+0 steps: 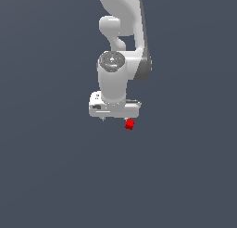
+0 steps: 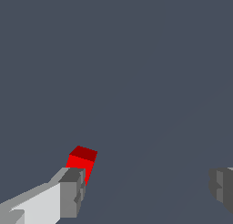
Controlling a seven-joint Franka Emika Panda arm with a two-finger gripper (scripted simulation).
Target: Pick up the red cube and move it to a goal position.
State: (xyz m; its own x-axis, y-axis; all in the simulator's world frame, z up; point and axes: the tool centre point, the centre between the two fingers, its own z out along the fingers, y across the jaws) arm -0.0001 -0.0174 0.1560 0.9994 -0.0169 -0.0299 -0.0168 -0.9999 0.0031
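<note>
The red cube (image 1: 129, 124) is a tiny bright red block on the dark grey floor. It lies just beneath the white gripper's (image 1: 115, 119) finger on the exterior view's right. In the wrist view the red cube (image 2: 83, 158) sits close against one grey fingertip (image 2: 73, 191), which hides its lower corner. The other fingertip (image 2: 222, 187) stands far off across a wide gap. The gripper (image 2: 148, 191) is open and holds nothing. The cube is not between the jaws but at the edge of one finger.
The white arm (image 1: 121, 32) rises above the hand and covers the floor behind it. The plain dark grey floor (image 1: 55, 176) fills the rest of both views, with no other objects visible.
</note>
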